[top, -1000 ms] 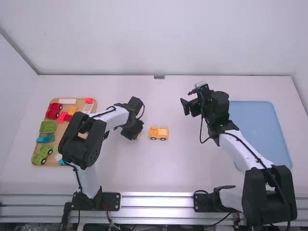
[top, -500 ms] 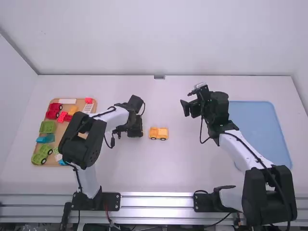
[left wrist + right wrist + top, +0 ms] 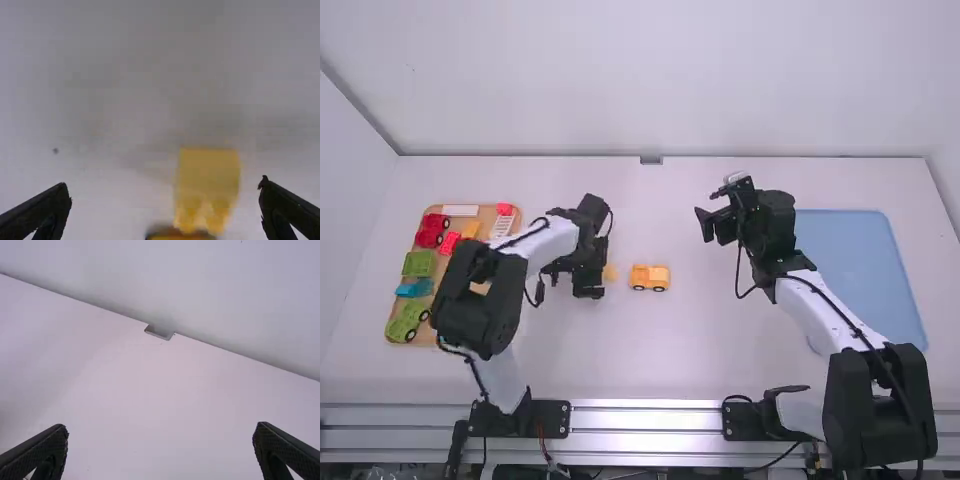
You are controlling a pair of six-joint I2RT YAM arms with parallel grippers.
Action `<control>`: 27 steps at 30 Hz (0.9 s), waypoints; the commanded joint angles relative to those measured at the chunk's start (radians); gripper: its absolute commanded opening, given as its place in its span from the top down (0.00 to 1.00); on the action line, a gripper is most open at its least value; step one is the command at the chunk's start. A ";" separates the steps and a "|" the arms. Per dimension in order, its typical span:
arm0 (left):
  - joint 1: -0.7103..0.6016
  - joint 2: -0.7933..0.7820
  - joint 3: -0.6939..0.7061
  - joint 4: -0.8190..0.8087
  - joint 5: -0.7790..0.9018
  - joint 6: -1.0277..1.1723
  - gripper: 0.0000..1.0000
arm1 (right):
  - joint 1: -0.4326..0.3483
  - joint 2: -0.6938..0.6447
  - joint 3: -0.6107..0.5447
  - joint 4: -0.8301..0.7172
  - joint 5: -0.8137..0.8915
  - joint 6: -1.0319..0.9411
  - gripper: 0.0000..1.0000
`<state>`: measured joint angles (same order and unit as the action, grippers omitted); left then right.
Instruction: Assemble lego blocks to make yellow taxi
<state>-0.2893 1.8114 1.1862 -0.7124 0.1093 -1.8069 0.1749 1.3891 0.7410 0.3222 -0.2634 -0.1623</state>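
My left gripper [image 3: 588,284] hangs over the table just left of a small yellow block [image 3: 610,272]. In the left wrist view the left gripper [image 3: 165,207] stands open, and the yellow block [image 3: 207,182] lies on the table between and beyond its fingertips, touching neither. Right of that block in the high view is the yellow-orange car base [image 3: 650,278] with dark wheels; its edge [image 3: 180,237] shows at the bottom of the left wrist view. High over the table, right of the middle, my right gripper [image 3: 710,222] is open and holds nothing; the right wrist view shows this gripper [image 3: 160,447] too.
A wooden tray [image 3: 423,341] at the left holds red, green, blue, white and orange blocks, partly under the left arm. A blue tray [image 3: 855,265] lies at the right, beside the right arm. A small grey bracket [image 3: 651,160] sits at the table's back edge.
The left gripper has shifted a little left and turned, uncovering the small yellow block beside it. The right arm and the car base have stayed put.
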 commanded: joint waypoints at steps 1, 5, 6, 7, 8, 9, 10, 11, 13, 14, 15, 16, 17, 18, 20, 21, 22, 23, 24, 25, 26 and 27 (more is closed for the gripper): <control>0.026 -0.109 0.102 -0.046 -0.114 0.471 0.02 | 0.003 -0.023 -0.001 0.008 -0.006 0.001 0.01; 0.032 -0.156 0.169 -0.056 -0.309 1.209 0.01 | 0.003 -0.023 -0.001 0.011 -0.005 0.002 0.01; 0.026 -0.157 0.180 -0.058 -0.355 1.432 0.01 | 0.003 -0.023 -0.001 0.013 -0.006 0.001 0.01; 0.026 -0.157 0.182 -0.058 -0.360 1.458 0.01 | 0.003 -0.023 -0.001 0.013 -0.006 0.001 0.01; 0.027 -0.157 0.183 -0.058 -0.392 1.609 0.01 | 0.003 -0.023 -0.001 0.015 -0.005 0.001 0.01; 0.031 -0.157 0.183 -0.070 -0.425 1.759 0.01 | 0.003 -0.023 -0.001 0.017 -0.005 0.001 0.02; 0.032 -0.157 0.183 -0.082 -0.434 1.841 0.01 | 0.003 -0.023 -0.001 0.021 -0.005 0.002 0.02; 0.031 -0.157 0.181 -0.079 -0.444 1.904 0.01 | 0.003 -0.023 -0.001 0.023 -0.005 0.001 0.02; 0.026 -0.157 0.171 -0.026 -0.365 2.163 0.01 | 0.003 -0.023 -0.001 0.031 -0.005 0.001 0.01; 0.026 -0.157 0.166 -0.016 -0.317 2.241 0.01 | 0.003 -0.023 -0.001 0.032 -0.006 0.001 0.01; 0.027 -0.157 0.158 -0.007 -0.226 2.381 0.01 | 0.003 -0.023 -0.001 0.034 -0.005 0.002 0.01; 0.032 -0.157 0.149 -0.013 -0.115 2.546 0.01 | 0.002 -0.023 -0.001 0.035 -0.005 0.002 0.01; 0.047 -0.157 0.134 -0.065 0.086 2.881 0.01 | 0.003 -0.023 -0.001 0.037 -0.006 0.002 0.01; 0.047 -0.157 0.134 -0.065 0.086 2.881 0.01 | 0.003 -0.023 -0.001 0.037 -0.006 0.002 0.01; 0.085 -0.157 0.106 -0.095 0.335 3.164 0.01 | 0.003 -0.023 -0.001 0.039 -0.006 0.002 0.01; 0.117 -0.155 0.082 -0.082 0.474 3.248 0.01 | 0.003 -0.023 -0.001 0.039 -0.007 0.002 0.02; 0.132 -0.153 0.069 -0.072 0.535 3.278 0.01 | 0.003 -0.023 -0.001 0.039 -0.008 0.002 0.01; 0.168 -0.139 0.041 -0.047 0.661 3.329 0.01 | 0.003 -0.023 -0.001 0.039 -0.017 0.002 0.01; 0.194 -0.123 0.019 -0.022 0.743 3.347 0.01 | 0.003 -0.023 -0.001 0.040 -0.031 0.002 0.01; 0.223 -0.097 -0.005 0.009 0.811 3.348 0.01 | 0.003 -0.023 -0.001 0.042 -0.047 0.002 0.02; 0.238 -0.078 -0.019 0.025 0.838 3.345 0.01 | 0.003 -0.023 -0.001 0.045 -0.058 0.001 0.02; 0.261 -0.038 -0.042 0.046 0.872 3.342 0.01 | 0.003 -0.023 -0.001 0.051 -0.074 0.002 0.01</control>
<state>-0.0628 1.7092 1.1881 -0.6670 0.7090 1.3682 0.1749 1.3891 0.7410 0.3645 -0.2977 -0.1608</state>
